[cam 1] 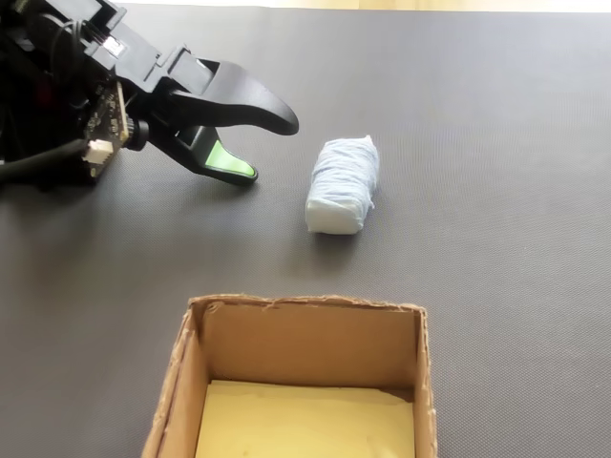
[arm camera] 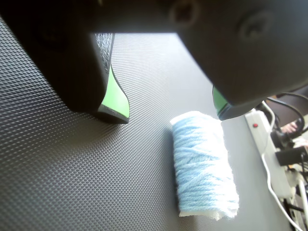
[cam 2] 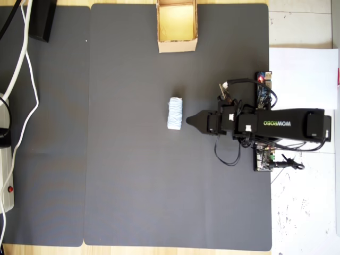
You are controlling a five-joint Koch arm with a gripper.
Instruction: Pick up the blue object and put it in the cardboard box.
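Note:
The blue object (arm camera: 204, 166) is a pale blue wound roll lying on its side on the dark mat; it also shows in the fixed view (cam 1: 342, 186) and the overhead view (cam 2: 175, 113). My gripper (arm camera: 169, 114) is open, its green-padded jaws spread wide with nothing between them. The roll's near end lies just below and ahead of the gap, closer to the right jaw. In the fixed view the gripper (cam 1: 267, 151) hangs left of the roll, apart from it. The cardboard box (cam 1: 305, 329) stands open at the front, yellowish inside, and it sits at the mat's top edge in the overhead view (cam 2: 177, 45).
A white power strip (arm camera: 267, 144) with cables lies beyond the mat's edge; the overhead view shows this strip (cam 2: 6, 175) and the white cables (cam 2: 24, 79) at the left. A black block (cam 2: 42, 21) stands top left. The arm's base and boards (cam 2: 263, 127) sit at the right.

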